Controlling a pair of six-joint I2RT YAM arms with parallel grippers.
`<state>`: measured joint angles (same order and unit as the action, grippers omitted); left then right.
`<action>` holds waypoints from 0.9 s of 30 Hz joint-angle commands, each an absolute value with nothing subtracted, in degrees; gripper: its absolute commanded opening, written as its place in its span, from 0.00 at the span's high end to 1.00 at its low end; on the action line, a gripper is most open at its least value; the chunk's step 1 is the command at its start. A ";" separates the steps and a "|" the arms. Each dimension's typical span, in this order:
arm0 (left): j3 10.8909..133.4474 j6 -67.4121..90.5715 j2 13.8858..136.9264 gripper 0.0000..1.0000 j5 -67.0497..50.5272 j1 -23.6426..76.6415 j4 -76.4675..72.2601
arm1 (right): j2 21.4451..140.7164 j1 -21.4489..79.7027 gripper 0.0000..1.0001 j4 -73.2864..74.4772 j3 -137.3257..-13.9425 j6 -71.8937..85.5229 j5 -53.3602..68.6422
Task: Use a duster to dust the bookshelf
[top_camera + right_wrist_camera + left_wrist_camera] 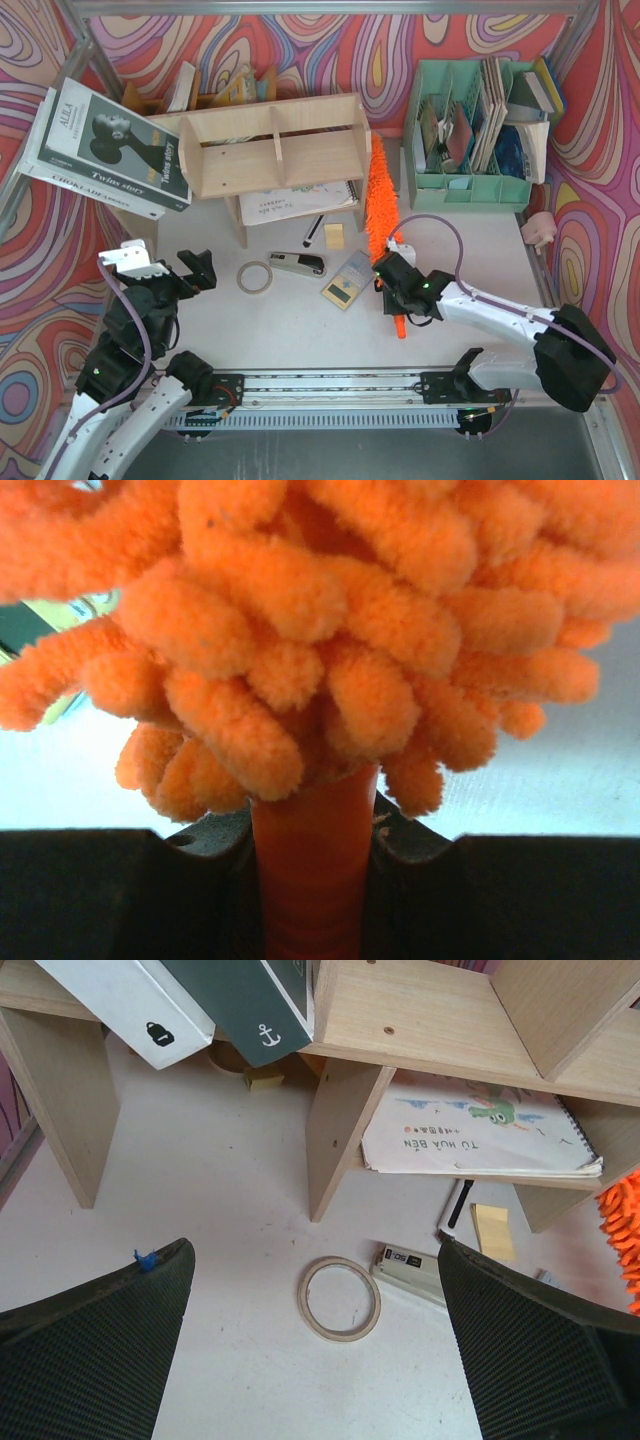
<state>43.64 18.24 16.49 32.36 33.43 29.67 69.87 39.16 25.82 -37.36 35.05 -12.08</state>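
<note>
The bookshelf [275, 150], light plywood with two tiers, stands at the back centre of the table; its legs and lower board fill the top of the left wrist view [420, 1020]. The orange fluffy duster [380, 195] lies along the shelf's right end, its head pointing away from me. My right gripper [392, 275] is shut on the duster's thin orange handle [315, 860] just below the fluff [330, 620]. The handle's tip [398, 325] sticks out behind the gripper. My left gripper [195, 268] hovers open and empty over the table [315, 1260], in front of the shelf's left half.
A tape ring [254, 277], a stapler [298, 263], a pen [314, 230], yellow sticky notes [334, 235] and a calculator lie before the shelf. A spiral notebook [295, 203] lies on its lower board. Books [110, 150] lean at left. A mint-green organiser [470, 130] stands back right.
</note>
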 commanded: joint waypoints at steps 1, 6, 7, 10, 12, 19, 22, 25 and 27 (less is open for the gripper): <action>42.71 18.72 16.85 0.02 31.87 33.08 28.21 | 71.37 39.38 1.00 19.10 -36.08 37.08 -11.59; 42.71 18.78 16.77 0.02 31.98 32.96 28.23 | 70.65 39.42 1.00 22.09 -39.96 35.50 -14.04; 42.71 18.74 16.86 0.02 31.99 32.96 28.22 | 70.02 39.46 1.00 23.14 -41.48 34.72 -14.57; 42.73 18.72 16.96 0.02 31.97 32.98 28.20 | 67.54 39.44 1.00 26.27 -46.18 33.29 -16.07; 42.79 18.72 16.96 0.02 31.99 32.96 28.28 | 66.07 39.42 1.00 27.81 -48.77 32.44 -16.59; 42.71 18.81 16.61 0.02 32.10 32.99 28.26 | 63.96 39.41 1.00 29.59 -52.50 31.92 -16.19; 42.71 18.85 16.66 0.02 32.00 32.92 28.29 | 64.52 39.46 1.00 28.22 -50.45 33.38 -14.14; 42.72 18.81 16.70 0.02 31.93 32.94 28.39 | 64.99 39.46 1.00 25.91 -47.31 35.34 -11.03; 42.72 18.81 16.61 0.02 31.98 32.91 28.32 | 65.37 39.46 1.00 24.08 -44.84 36.57 -9.44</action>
